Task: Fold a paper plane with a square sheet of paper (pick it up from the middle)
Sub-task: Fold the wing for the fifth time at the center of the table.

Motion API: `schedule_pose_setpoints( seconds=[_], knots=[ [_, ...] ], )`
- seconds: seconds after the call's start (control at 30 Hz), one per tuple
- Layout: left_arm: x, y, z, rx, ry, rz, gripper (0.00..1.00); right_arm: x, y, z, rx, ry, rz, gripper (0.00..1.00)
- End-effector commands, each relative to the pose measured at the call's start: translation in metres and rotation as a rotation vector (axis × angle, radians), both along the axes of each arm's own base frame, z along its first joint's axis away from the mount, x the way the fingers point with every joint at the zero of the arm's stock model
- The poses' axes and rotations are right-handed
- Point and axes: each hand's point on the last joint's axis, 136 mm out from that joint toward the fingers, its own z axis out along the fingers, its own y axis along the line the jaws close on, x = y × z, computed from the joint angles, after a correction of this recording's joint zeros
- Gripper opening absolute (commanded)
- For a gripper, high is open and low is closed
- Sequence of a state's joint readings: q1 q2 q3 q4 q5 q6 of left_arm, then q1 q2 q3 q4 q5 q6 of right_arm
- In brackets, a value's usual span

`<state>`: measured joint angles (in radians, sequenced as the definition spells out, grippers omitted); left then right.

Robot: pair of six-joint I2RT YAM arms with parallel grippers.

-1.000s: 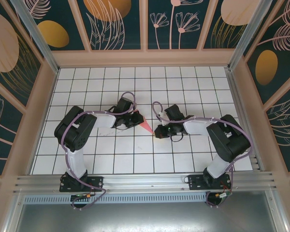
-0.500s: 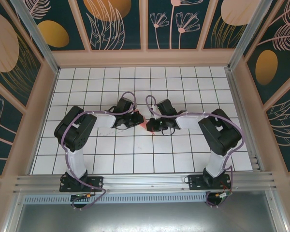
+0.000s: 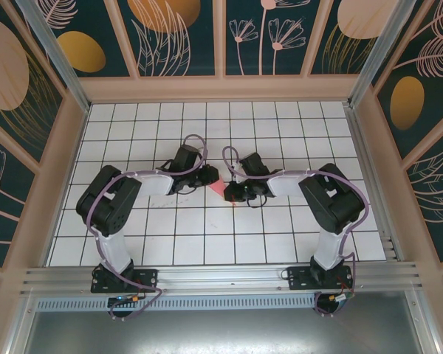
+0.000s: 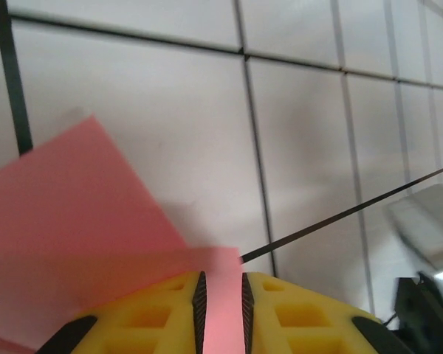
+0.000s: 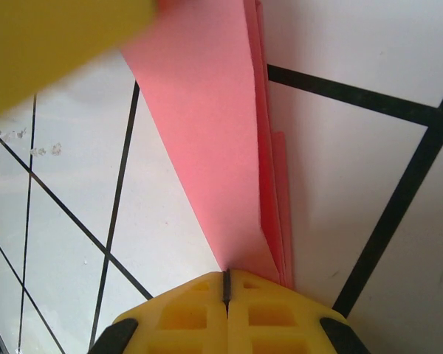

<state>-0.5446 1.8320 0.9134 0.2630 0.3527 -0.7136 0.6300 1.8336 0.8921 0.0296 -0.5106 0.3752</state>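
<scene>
Paper [image 5: 207, 110], pink and folded to a narrow wedge of several layers, is clamped at its pointed end by the right tool [image 5: 227, 284]. The yellow fingers are pressed together, with only a hairline seam seen between them. Ahead of that tool the wedge widens away from the fingertips, and its layered edges are stacked along its right side. Farther ahead and to the tool's left, a blurred yellow shape [image 5: 52, 44] is seen over the paper's far end. The counter [image 5: 354, 44], white tiles with black grid lines, is seen on both sides of the wedge.

The left tool [image 4: 221, 302] is held with its fingers a narrow gap apart, and pink is seen in that gap. Whether the pads touch the paper cannot be told. Ahead of this tool and to its left, a broad flat corner of the paper [image 4: 81, 221] is seen against the counter [image 4: 303, 133], with one straight edge slanting back toward the fingertips.

From above, the left tool [image 3: 208, 178] and the right tool [image 3: 233, 193] are found facing each other over the middle of the counter [image 3: 133, 133]. The paper [image 3: 217, 187] is seen as a small pink sliver between their tips.
</scene>
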Motion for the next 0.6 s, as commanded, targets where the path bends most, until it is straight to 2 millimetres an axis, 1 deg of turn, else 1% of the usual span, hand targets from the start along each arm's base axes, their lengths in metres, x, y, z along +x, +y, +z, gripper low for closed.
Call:
schedule_pose_setpoints(
  seconds=[0.0,0.1,0.27,0.43,0.57],
  knots=[
    [0.011,0.004,0.014,0.009,-0.093,0.015,0.24,-0.01,-0.019,-0.036,-0.099,0.072,-0.035,0.0],
    [0.011,0.008,-0.001,0.048,-0.061,0.026,0.24,-0.011,-0.019,-0.038,-0.106,0.079,-0.035,0.0],
    [0.009,0.005,-0.01,0.029,-0.03,0.027,0.24,-0.012,-0.02,-0.043,-0.115,0.092,-0.039,0.0],
    [0.013,0.018,-0.026,0.097,0.006,0.095,0.22,-0.013,-0.022,-0.046,-0.124,0.097,-0.042,0.0],
    [0.011,0.026,-0.037,0.118,0.032,0.14,0.21,-0.014,-0.023,-0.048,-0.129,0.105,-0.043,0.0]
  ],
)
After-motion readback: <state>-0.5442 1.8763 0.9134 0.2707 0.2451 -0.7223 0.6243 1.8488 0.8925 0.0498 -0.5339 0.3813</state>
